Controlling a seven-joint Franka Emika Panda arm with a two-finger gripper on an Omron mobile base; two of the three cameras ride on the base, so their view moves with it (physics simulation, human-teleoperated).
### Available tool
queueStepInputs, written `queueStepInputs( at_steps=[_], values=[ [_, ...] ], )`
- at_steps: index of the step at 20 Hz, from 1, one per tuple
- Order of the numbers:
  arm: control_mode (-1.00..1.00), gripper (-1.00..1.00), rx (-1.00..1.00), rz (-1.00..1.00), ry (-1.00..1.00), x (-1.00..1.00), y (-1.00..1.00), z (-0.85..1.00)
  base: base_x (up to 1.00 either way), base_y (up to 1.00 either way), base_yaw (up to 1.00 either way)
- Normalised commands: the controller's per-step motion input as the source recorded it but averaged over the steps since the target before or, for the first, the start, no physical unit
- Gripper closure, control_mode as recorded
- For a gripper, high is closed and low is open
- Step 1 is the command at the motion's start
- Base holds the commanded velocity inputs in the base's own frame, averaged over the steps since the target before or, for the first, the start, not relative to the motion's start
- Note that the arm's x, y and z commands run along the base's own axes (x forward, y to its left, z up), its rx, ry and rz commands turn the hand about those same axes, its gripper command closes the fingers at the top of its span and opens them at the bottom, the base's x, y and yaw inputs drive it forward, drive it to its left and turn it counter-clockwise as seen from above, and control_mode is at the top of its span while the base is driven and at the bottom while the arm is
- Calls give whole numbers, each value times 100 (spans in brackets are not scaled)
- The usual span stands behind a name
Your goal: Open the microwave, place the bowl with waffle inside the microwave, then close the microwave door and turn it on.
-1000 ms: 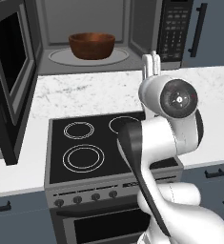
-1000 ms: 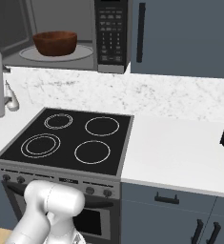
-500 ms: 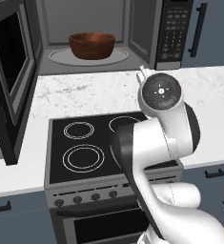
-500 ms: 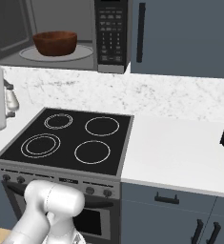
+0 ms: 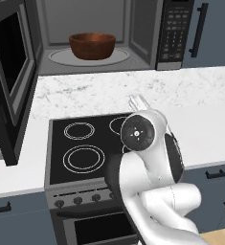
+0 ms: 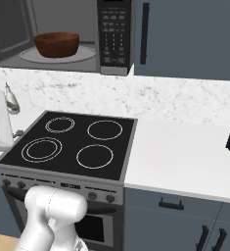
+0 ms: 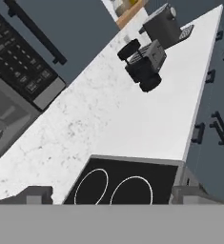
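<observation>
1. Since the earlier frames the white robot arm's wrist has swung lower and toward the middle of the left base view, and its white two-finger gripper now sits just above centre there instead of up near the microwave's keypad; in the right base view the same gripper has come further in from the left edge.
2. In the hand view the two dark fingertips stand at the bottom corners of the frame, spread wide apart with nothing between them.
3. Below the gripper lies the black four-ring glass-top stove, filling the lower middle of both base views, with a row of knobs along its front.
4. Around the stove runs the white marbled stone counter; a black boxy appliance stands on it in the upper centre of the hand view.
5. At the left edge of the left base view the large dark microwave door with its black window hangs fully open.
6. Farthest back, in the upper part of both base views, the wide black and dark-grey microwave stands open.
7. The round, glossy reddish-brown bowl sits on the round glass turntable inside; the waffle cannot be made out.
</observation>
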Motion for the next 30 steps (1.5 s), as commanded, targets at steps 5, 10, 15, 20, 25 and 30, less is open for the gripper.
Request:
queueStepInputs(
  at_steps=[5,10,15,20,25,30],
  values=[
    [-100,-100,-22,0,-18,0,20,-27,0,0,0],
    [-100,-100,-15,0,-19,0,64,-1,0,0,0],
    [-100,-100,-15,0,-13,0,77,-7,0,0,0],
    [-100,-100,-12,0,-9,13,70,-33,0,0,0],
    [-100,-100,-16,0,-3,25,67,-35,0,0,0],
    [-100,-100,-26,4,-5,25,70,-18,0,0,0]
  ],
)
